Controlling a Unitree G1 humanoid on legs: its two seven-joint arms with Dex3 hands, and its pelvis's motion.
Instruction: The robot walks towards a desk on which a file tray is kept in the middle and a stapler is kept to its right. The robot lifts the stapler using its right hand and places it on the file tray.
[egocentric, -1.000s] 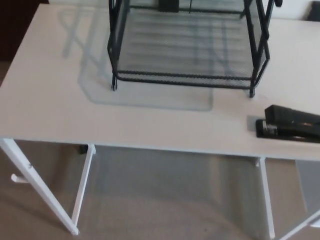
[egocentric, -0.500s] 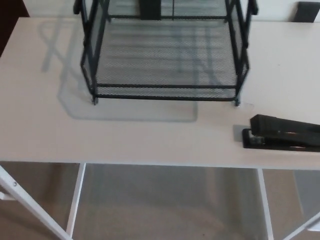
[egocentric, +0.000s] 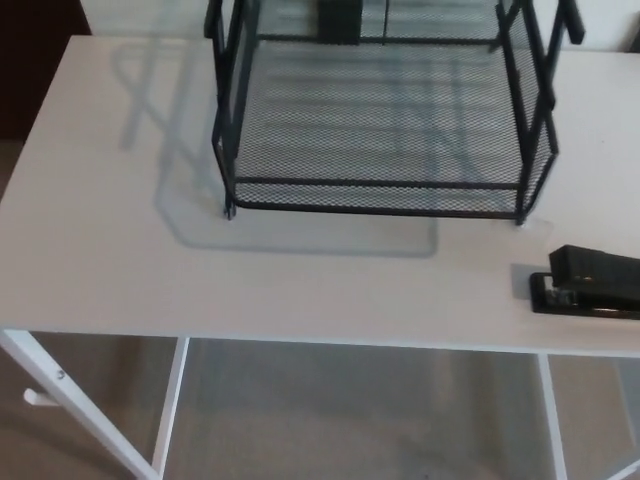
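Wire tray (egocentric: 375, 210) standing in middle of desk (egocentric: 120, 260), open front facing robot, leaving clear way in. Stapler (egocentric: 590, 285) lying flat to right of tray, apart from it, near front edge, partly running off picture. Left hand, right hand both falling outside view; spread or closed, cannot tell. Judging: approach stage, 0 of 2 steps done; stapler sitting on right hand's side, suiting its reach.

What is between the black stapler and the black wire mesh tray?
Nothing visible: only bare white desk lies between the black stapler and the black wire mesh tray. The stapler would likely need lifting over the tray's front rail.
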